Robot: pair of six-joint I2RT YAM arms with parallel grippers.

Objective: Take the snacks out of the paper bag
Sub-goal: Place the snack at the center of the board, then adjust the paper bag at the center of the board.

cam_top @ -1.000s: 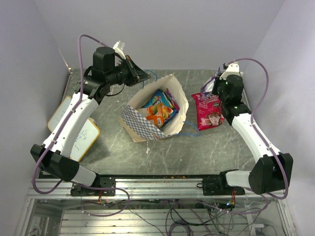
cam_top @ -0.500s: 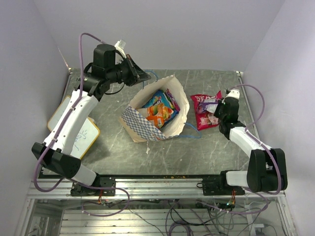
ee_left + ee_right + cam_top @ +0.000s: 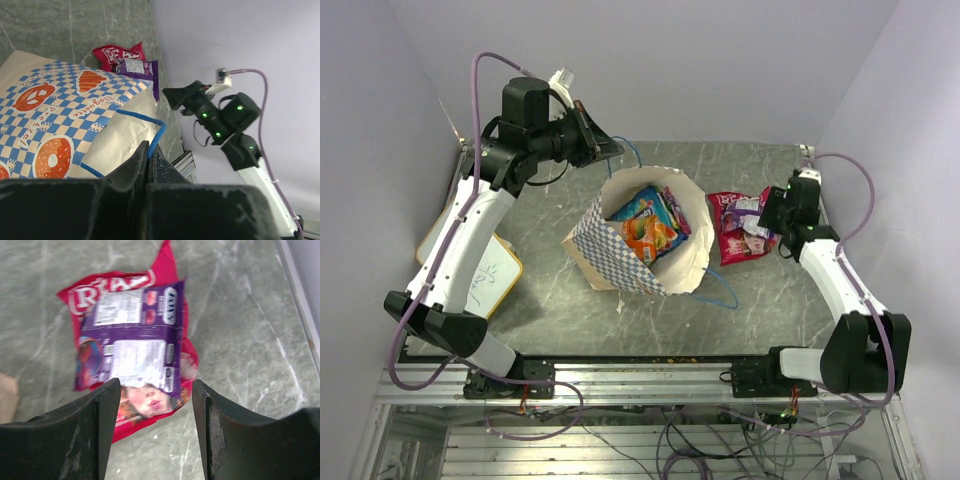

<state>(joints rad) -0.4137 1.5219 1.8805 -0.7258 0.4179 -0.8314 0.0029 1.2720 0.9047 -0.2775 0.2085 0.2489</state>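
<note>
The paper bag (image 3: 612, 252) stands tilted at the table's middle, mouth open, with several bright snacks (image 3: 650, 226) inside. My left gripper (image 3: 611, 150) is above the bag's far rim, shut on the blue cord handle (image 3: 159, 135); the left wrist view shows the cord pinched at the left gripper (image 3: 148, 145). To the right of the bag a purple packet (image 3: 132, 350) lies across a red packet (image 3: 120, 290) on the table. My right gripper (image 3: 156, 390) hovers open above their right edge, holding nothing. From above, the right gripper (image 3: 772, 214) sits beside the purple packet (image 3: 750, 211).
A yellow-framed whiteboard (image 3: 480, 272) lies at the left edge under my left arm. The bag's other blue cord handle (image 3: 722, 292) trails on the table in front of it. Walls close in on the left, back and right. The metal rail (image 3: 640, 375) runs along the near edge.
My right gripper has opened and let the purple packet drop onto the red one, then drawn back to the right. My left gripper pulled the handle up, and the bag now stands more upright.
</note>
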